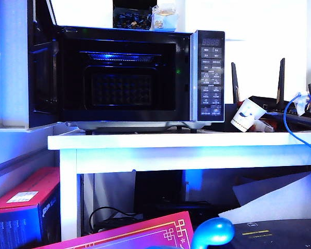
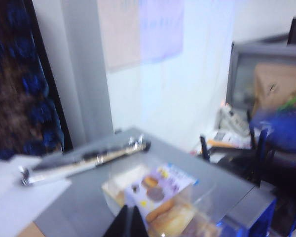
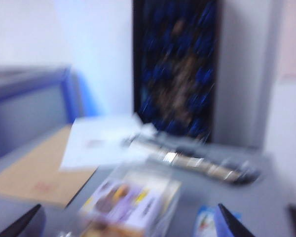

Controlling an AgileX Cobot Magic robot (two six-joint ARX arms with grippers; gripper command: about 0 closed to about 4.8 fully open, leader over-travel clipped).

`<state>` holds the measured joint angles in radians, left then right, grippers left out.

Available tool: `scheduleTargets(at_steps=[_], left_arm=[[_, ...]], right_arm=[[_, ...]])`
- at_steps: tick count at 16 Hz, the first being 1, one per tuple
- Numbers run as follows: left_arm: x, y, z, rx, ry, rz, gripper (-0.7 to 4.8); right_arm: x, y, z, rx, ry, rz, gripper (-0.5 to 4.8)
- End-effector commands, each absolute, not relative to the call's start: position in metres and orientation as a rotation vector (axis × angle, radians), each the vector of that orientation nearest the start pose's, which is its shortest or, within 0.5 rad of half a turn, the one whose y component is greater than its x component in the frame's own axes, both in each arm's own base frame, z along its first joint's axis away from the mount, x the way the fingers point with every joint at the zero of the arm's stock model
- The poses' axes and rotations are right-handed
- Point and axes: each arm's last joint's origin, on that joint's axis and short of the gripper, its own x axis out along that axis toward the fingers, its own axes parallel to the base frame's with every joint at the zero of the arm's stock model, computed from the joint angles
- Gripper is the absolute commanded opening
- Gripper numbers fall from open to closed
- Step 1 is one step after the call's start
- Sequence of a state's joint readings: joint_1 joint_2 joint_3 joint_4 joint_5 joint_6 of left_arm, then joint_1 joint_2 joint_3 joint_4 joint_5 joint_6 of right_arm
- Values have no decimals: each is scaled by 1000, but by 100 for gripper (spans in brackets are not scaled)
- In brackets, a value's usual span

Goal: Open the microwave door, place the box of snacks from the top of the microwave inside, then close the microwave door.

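With its door (image 1: 41, 67) swung wide to the left, one microwave (image 1: 140, 78) stands open and hollow on the white table (image 1: 186, 141).

One box of snacks (image 1: 164, 18) sits on the microwave's top. Seen from the wrist views, both grippers hover near it: right gripper (image 3: 128, 224) spread wide; left gripper (image 2: 129, 223), jaws shut.

I see the box of snacks (image 1: 164, 17) on top of the microwave (image 1: 145, 78); microwave door (image 1: 41, 72) swung open at its left; microwave on the surface (image 1: 197, 140); paper cup (image 1: 247, 115) at its right.
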<state>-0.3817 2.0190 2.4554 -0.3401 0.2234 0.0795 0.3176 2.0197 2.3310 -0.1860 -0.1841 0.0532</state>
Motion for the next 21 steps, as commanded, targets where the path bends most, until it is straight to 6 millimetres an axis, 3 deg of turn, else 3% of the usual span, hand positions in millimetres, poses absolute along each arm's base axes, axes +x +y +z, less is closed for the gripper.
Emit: scheduleTargets(at_steps=[1, 4, 6, 10, 16, 21], left_arm=[[367, -154, 535, 89, -186, -592, -5], [351, -148, 548, 99, -211, -589, -5], [346, -145, 550, 138, -209, -587, -5], [340, -143, 551, 172, -188, -587, -5], [339, -143, 552, 193, -192, -585, -5], [339, -143, 552, 193, -193, -585, -5]], right_arm=[[412, 168, 487, 72, -125, 516, 479], [416, 192, 476, 81, -130, 451, 479], [421, 214, 462, 88, -127, 419, 479], [431, 238, 440, 97, -140, 336, 479], [438, 241, 429, 88, -117, 267, 479], [440, 238, 424, -61, -92, 137, 479]])
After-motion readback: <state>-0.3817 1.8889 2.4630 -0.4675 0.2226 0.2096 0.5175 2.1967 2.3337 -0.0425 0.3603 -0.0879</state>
